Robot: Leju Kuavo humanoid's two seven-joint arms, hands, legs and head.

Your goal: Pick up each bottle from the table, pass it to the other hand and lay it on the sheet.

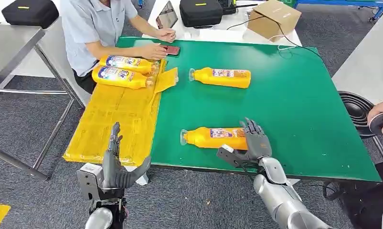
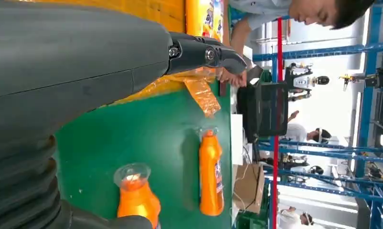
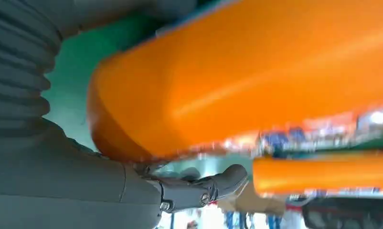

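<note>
**Right hand at the base of the near bottle**

From the head view, the near bottle lies on its side on the green table, cap toward the yellow sheet. The right hand sits at the bottle's base end with fingers spread over it; whether it actually grips cannot be told. The left hand hovers by the table's front edge beside the sheet, fingers apart, holding nothing. A far bottle lies farther back on the green surface. Two more bottles lie side by side at the sheet's far end, near a seated person whose hand touches a phone.

At the left wrist, the left hand's fingers stretch out free over the sheet's edge, with both green-table bottles beyond.

At the right wrist, the near bottle's orange base looms just above the fingers, blurred.
</note>
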